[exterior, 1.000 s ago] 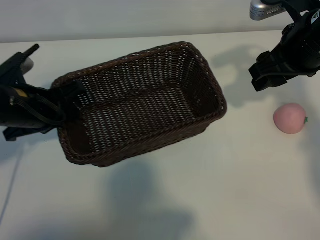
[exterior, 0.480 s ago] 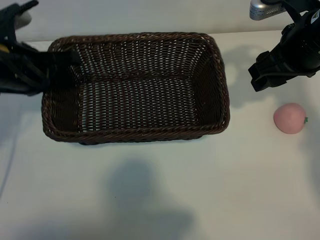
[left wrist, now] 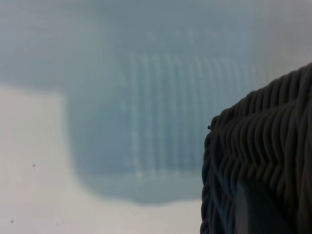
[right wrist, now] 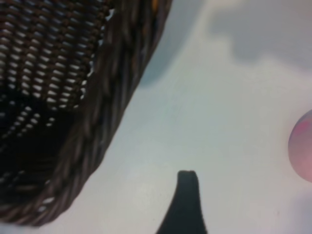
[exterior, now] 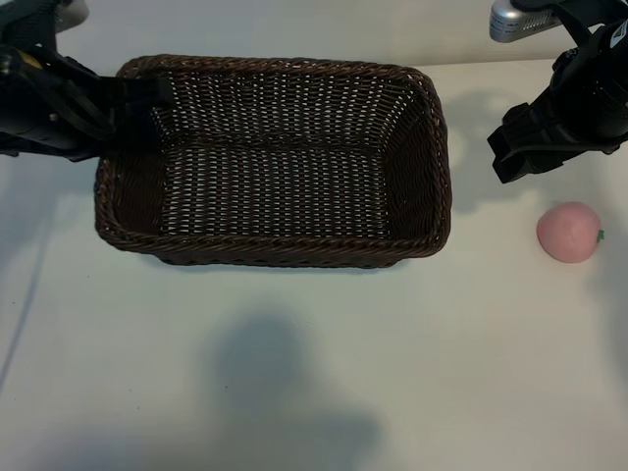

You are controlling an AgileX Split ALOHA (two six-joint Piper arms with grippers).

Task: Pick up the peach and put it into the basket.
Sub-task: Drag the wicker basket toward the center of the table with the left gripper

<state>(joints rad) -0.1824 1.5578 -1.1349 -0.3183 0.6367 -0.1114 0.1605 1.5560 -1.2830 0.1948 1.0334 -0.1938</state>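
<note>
The dark-brown wicker basket (exterior: 285, 67) is held square above the white table, left of centre. My left gripper (exterior: 137, 106) is shut on the rim at its far left corner. The left wrist view shows that rim (left wrist: 263, 141) up close, with one dark finger (left wrist: 256, 212) against the weave. The pale-pink peach (exterior: 568, 233) rests on the table at the right, apart from the basket. My right gripper (exterior: 515, 147) hangs open above the table between the basket's right end and the peach, holding nothing. In the right wrist view one fingertip (right wrist: 187, 187) stands over bare table, with the basket (right wrist: 97, 112) and the peach (right wrist: 303, 146) to either side.
The table's far edge and a pale wall (exterior: 294, 25) run just behind the basket. A silver camera mount (exterior: 515, 18) sits above the right arm. Bare tabletop (exterior: 392, 373) fills the near half.
The basket has swung round from a slanted pose to square and shifted toward the far edge, carried by the left gripper. The right arm and the peach have not moved.
</note>
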